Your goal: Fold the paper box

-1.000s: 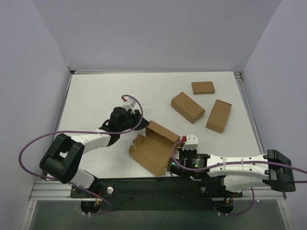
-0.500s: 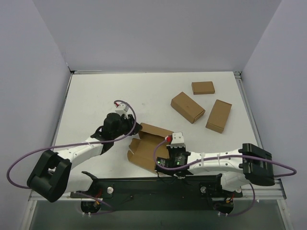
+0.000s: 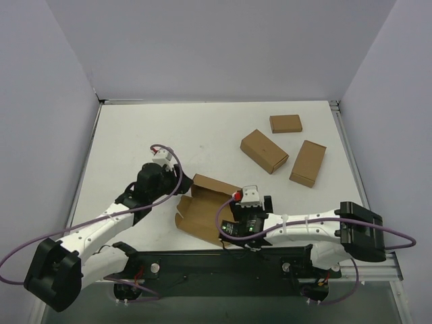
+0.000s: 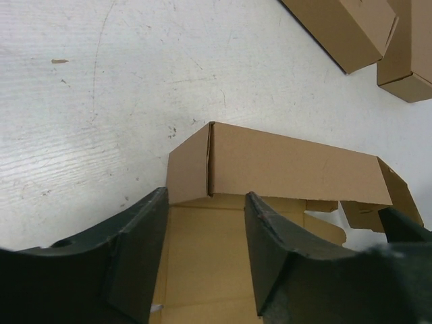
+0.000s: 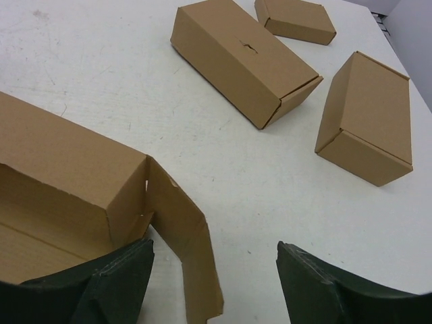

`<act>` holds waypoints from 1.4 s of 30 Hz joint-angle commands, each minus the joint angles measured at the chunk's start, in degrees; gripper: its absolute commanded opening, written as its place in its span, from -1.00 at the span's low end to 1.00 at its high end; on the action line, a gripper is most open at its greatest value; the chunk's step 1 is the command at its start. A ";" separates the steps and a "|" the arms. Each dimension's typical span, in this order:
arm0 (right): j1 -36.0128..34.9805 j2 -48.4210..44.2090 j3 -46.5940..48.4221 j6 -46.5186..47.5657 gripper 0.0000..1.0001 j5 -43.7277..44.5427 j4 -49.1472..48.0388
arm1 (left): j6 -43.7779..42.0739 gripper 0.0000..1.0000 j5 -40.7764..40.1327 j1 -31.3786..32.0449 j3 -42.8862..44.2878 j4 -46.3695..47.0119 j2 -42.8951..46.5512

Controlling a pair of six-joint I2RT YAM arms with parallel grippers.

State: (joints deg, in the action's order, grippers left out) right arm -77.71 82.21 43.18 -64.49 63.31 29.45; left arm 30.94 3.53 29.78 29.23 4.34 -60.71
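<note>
Paper box point(image 3: 199, 214) | plain brown cardboard, partly folded | back wall and one end flap stood upright, top open | lay on white surface point(image 3: 202, 135), near edge.

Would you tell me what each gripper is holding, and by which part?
Nothing appears held. The right gripper stands open, a side flap of the paper box unclamped between its jaws; the left gripper is open over the box's other end.

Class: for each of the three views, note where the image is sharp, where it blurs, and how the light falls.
Top view: soft even light, sharp throughout. Left wrist: paper box sharp, left fingers dark and blurred. Right wrist: small boxes crisp, thin shadows under them; right fingers soft-edged.
</note>
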 commanded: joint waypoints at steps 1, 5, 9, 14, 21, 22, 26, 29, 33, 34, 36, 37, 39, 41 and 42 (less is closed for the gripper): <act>-1.21 -5.92 -1.96 1.47 0.53 -0.11 2.71 | 0.09 0.25 -1.25 -0.60 5.56 -9.67 3.57; -2.36 -12.14 -1.96 2.44 0.55 -3.18 2.98 | -0.88 0.42 1.73 -0.86 10.57 -16.11 4.63; -2.44 -18.13 0.32 4.98 0.52 -8.54 2.63 | -7.44 0.56 3.67 -2.79 17.68 -23.31 3.15; 3.95 -23.85 0.78 5.68 0.47 -27.37 -7.89 | -12.83 0.58 10.43 -6.57 24.37 -28.07 -2.83; 14.52 -22.98 -5.73 -3.08 0.32 -45.72 -27.42 | -15.71 0.52 16.52 -7.63 23.24 -23.32 -8.99; 14.87 -22.45 -6.08 -3.97 0.32 -45.99 -28.30 | -16.43 0.52 13.81 -7.46 22.98 -24.11 -8.73; 17.15 -21.83 -8.63 -7.58 0.29 -45.73 -29.01 | -16.26 0.52 14.13 -7.46 21.57 -23.41 -7.85; 18.12 -21.40 -10.31 -8.90 0.27 -43.72 -31.47 | -15.38 0.52 15.36 -7.37 21.39 -23.06 -9.16; 19.00 -20.87 -11.10 -8.99 0.26 -42.04 -32.87 | -13.72 0.51 17.38 -7.19 21.66 -21.66 -12.24; 19.61 -20.35 -11.19 -8.90 0.26 -42.13 -33.31 | -13.45 0.51 17.82 -7.19 21.66 -21.39 -12.76; 20.23 -19.82 -11.62 -8.99 0.25 -41.86 -34.28 | -12.57 0.50 18.79 -7.10 21.83 -20.78 -13.99; 20.93 -19.55 -11.89 -8.99 0.25 -41.69 -34.55 | -12.48 0.49 19.06 -7.02 21.92 -20.60 -14.35; 21.46 -19.37 -13.03 -9.51 0.25 -41.07 -36.03 | -12.39 0.49 19.15 -6.67 21.74 -20.60 -15.05; 22.25 -19.46 -13.91 -9.69 0.24 -40.11 -36.74 | -12.39 0.49 19.06 -6.23 21.57 -20.51 -15.32; 22.51 -19.37 -14.08 -9.69 0.24 -39.84 -37.10 | -12.48 0.49 18.97 -5.53 21.48 -20.34 -15.32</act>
State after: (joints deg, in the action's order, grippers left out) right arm -56.47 62.57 30.55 -72.95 19.90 -4.49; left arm 17.91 20.69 22.96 50.48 -19.22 -75.99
